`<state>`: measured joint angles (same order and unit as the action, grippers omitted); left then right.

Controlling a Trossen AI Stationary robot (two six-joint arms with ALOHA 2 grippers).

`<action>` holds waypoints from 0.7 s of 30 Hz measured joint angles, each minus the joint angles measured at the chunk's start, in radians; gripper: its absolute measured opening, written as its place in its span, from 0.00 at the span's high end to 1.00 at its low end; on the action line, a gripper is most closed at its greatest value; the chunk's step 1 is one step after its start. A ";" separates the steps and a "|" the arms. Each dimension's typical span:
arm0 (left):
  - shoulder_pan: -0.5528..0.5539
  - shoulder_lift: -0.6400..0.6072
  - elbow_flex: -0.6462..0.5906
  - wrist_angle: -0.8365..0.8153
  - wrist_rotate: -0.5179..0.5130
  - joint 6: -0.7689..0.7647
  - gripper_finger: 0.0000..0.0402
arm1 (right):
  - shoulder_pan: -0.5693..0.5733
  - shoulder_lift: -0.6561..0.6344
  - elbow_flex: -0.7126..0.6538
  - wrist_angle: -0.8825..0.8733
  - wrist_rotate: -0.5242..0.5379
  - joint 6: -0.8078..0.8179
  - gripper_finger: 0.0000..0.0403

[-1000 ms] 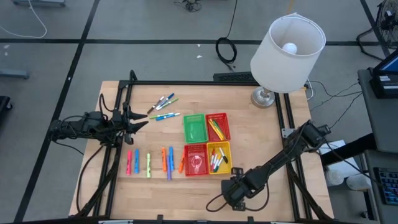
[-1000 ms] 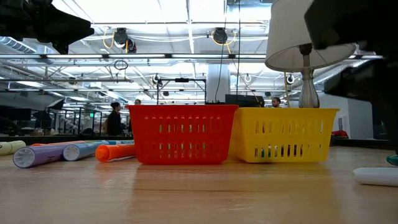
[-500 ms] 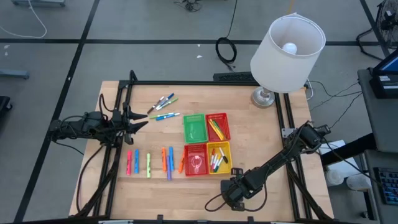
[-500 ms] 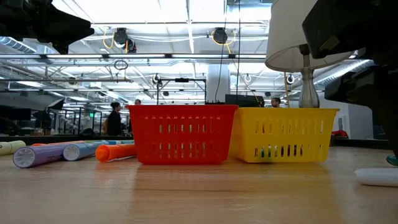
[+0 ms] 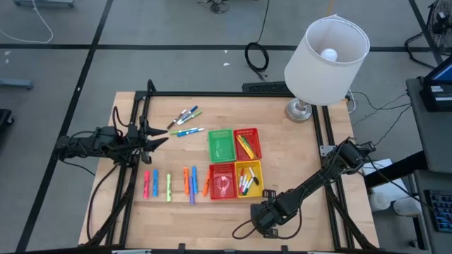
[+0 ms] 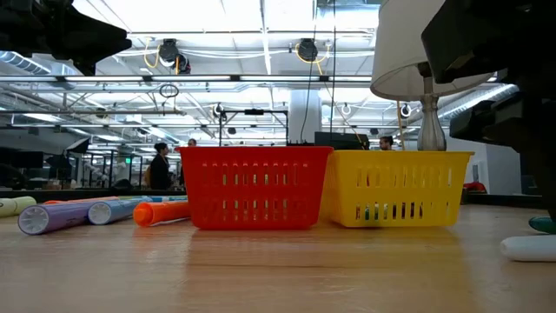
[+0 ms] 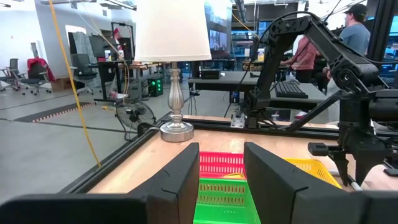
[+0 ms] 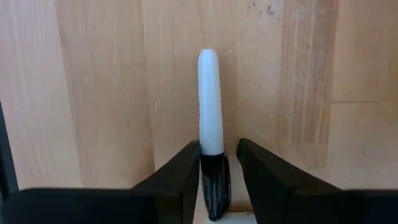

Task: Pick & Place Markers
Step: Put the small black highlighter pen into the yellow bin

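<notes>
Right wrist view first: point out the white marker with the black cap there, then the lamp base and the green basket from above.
white marker [image 8: 209, 102]: right wrist view, middle of its white barrel.
lamp base [image 5: 299, 111]: high view, the metal foot.
green basket [image 5: 220, 145]: high view, its bare floor.

We cannot tell from the high view whether the right pincer [image 5: 266, 217] touches anything, since its own body hides the fingertips; in the low view a white marker [image 6: 530, 248] is cut off by the picture's edge; the markers inside the yellow basket [image 5: 248, 178] are too small to count.
</notes>
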<state>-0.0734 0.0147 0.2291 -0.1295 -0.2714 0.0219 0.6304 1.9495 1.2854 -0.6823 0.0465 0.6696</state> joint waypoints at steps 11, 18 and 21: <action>0.000 0.000 0.000 0.000 0.000 0.000 0.67 | -0.002 0.000 0.000 -0.003 0.005 -0.046 0.76; 0.000 0.000 0.000 0.000 0.000 0.000 0.67 | -0.003 -0.001 -0.001 -0.003 0.007 -0.074 0.90; 0.000 0.000 0.000 0.000 0.000 0.000 0.67 | -0.003 -0.001 -0.001 -0.003 0.006 -0.083 0.92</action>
<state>-0.0731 0.0147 0.2291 -0.1295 -0.2714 0.0219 0.6277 1.9484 1.2846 -0.6849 0.0527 0.5864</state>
